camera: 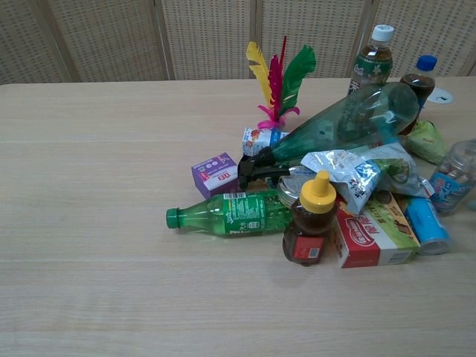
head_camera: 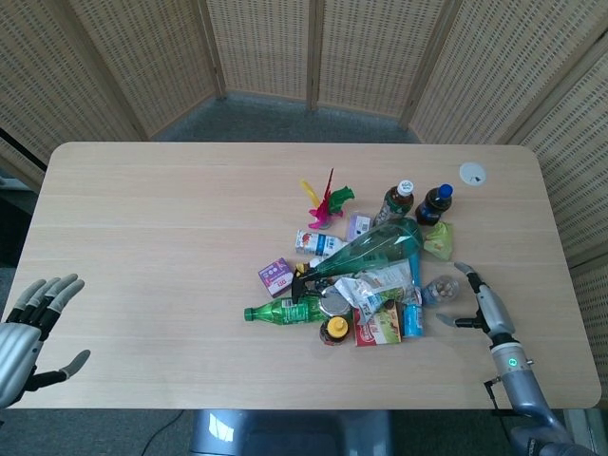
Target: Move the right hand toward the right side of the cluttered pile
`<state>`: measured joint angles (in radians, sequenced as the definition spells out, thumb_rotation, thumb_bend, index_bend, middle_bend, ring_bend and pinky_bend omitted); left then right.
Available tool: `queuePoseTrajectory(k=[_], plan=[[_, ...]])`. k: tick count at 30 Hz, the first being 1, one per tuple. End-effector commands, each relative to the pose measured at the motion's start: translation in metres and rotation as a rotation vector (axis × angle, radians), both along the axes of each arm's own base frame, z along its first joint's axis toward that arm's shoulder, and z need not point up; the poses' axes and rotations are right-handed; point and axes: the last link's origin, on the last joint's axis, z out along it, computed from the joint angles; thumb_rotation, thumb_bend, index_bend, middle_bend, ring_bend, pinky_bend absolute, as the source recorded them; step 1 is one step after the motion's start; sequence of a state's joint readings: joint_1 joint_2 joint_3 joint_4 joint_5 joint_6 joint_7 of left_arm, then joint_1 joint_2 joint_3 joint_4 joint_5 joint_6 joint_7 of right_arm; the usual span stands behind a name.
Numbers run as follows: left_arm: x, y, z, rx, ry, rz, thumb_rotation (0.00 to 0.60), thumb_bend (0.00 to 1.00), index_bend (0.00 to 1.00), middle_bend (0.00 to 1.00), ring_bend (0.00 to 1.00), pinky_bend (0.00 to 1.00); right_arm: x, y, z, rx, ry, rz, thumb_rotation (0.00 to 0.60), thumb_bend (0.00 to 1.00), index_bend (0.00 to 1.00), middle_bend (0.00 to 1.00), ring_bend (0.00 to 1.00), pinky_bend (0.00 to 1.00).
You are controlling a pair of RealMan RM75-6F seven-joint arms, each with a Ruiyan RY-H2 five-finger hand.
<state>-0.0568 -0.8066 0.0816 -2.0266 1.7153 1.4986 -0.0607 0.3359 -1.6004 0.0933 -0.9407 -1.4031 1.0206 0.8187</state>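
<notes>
On the pale wood-grain table [head_camera: 142, 237], the pile [head_camera: 366, 280] of glossy plastic bottles, crinkled wrappers and cartons sits right of centre, the right hand [head_camera: 480, 306] spread and empty just beside its right edge, the left hand [head_camera: 28, 328] spread at the near-left corner.
</notes>
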Motion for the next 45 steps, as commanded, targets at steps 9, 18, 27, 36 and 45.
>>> queuePoseTrajectory(k=[9, 18, 27, 36, 45], plan=[[-0.005, -0.002, 0.003, 0.012, 0.002, 0.02, 0.6, 0.32, 0.05, 0.0, 0.0, 0.0, 0.008, -0.017, -0.01, -0.008, -0.055, -0.018, 0.6, 0.07, 0.0, 0.05, 0.0, 0.0], [-0.01, -0.004, 0.004, 0.019, 0.004, 0.04, 0.6, 0.32, 0.05, 0.0, 0.0, 0.0, 0.008, -0.028, -0.008, -0.085, -0.115, -0.058, 0.6, 0.07, 0.38, 0.61, 0.29, 0.02], [-0.011, -0.004, 0.005, 0.025, 0.009, 0.048, 0.6, 0.32, 0.05, 0.0, 0.0, 0.0, 0.004, -0.029, -0.005, -0.128, -0.13, -0.069, 0.6, 0.08, 0.58, 0.83, 0.54, 0.23], [-0.012, -0.003, 0.001, 0.016, 0.003, 0.052, 0.6, 0.32, 0.05, 0.0, 0.0, 0.0, 0.016, -0.031, 0.025, -0.176, -0.094, 0.026, 0.6, 0.08, 0.58, 0.83, 0.54, 0.24], [-0.012, -0.006, -0.002, 0.013, -0.012, 0.041, 0.6, 0.32, 0.05, 0.0, 0.0, 0.0, 0.052, -0.04, 0.078, -0.245, -0.046, 0.136, 0.6, 0.07, 0.58, 0.83, 0.54, 0.23]])
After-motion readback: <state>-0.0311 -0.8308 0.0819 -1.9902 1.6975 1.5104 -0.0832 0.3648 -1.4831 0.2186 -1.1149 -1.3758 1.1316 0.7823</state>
